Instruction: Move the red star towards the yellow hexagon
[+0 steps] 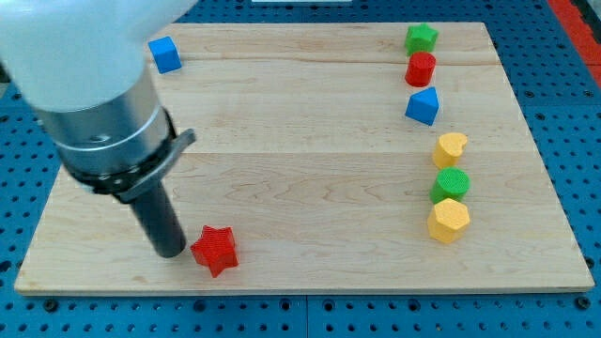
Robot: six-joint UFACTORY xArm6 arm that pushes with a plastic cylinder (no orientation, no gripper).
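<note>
Red star point(215, 250): down low on the wooden board point(300, 141), near the view's bottom edge and left of the middle. Lies flat, with bare wood all around on the right.

Just to the view's left of the star, my tip point(172, 253). Sits very close to the star, almost touching, with a small gap between. Belongs to a straight dark rod point(158, 218), leaning a little as it goes up to the view's top left. Just a plain rod end, so nothing to open, close or hold with. Above the rod, a fat grey ring point(108, 131) and a big white arm part point(75, 38), filling the view's top left corner.

Yellow hexagon point(449, 221): far off on the view's right, well apart from the star, at about the same height or a bit higher.

Right above the hexagon and touching it, a green round block point(450, 184). Above that, very close, a yellow block point(451, 148) with a shape hard to make out. Higher up, a blue block point(423, 105) with a pointy top. Then a red cylinder point(421, 68), and at the top a green star point(422, 38) just above it.

All alone near the view's top left, beside the white arm part, a blue cube point(165, 53).

Under the board, a blue table point(582, 160) full of little holes.
</note>
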